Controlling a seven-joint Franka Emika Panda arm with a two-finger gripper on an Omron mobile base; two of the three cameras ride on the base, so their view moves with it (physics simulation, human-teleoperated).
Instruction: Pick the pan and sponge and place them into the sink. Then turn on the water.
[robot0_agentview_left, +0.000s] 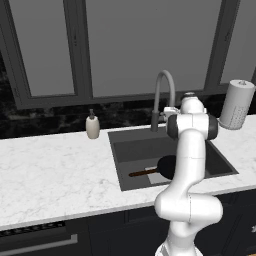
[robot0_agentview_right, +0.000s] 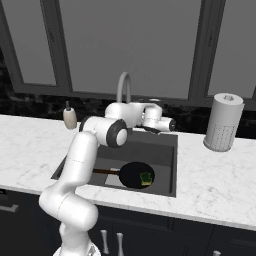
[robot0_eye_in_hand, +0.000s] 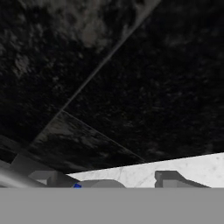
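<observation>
While the arm is reaching over the back rim of the sink (robot0_agentview_right: 170, 165), the gripper (robot0_agentview_right: 169, 125) is sitting close to the base of the tap (robot0_agentview_right: 123, 86), facing the dark marbled backsplash (robot0_eye_in_hand: 131, 78); can't tell if its jaws are apart or together. The pan (robot0_agentview_right: 133, 174) is lying flat inside the basin, handle pointing left. The sponge (robot0_agentview_right: 146, 178) is resting in the pan. A soap dispenser (robot0_agentview_left: 92, 125) and a paper towel roll (robot0_agentview_right: 223, 122) are standing on the white marble counter (robot0_agentview_left: 55, 170) on opposite sides of the sink.
</observation>
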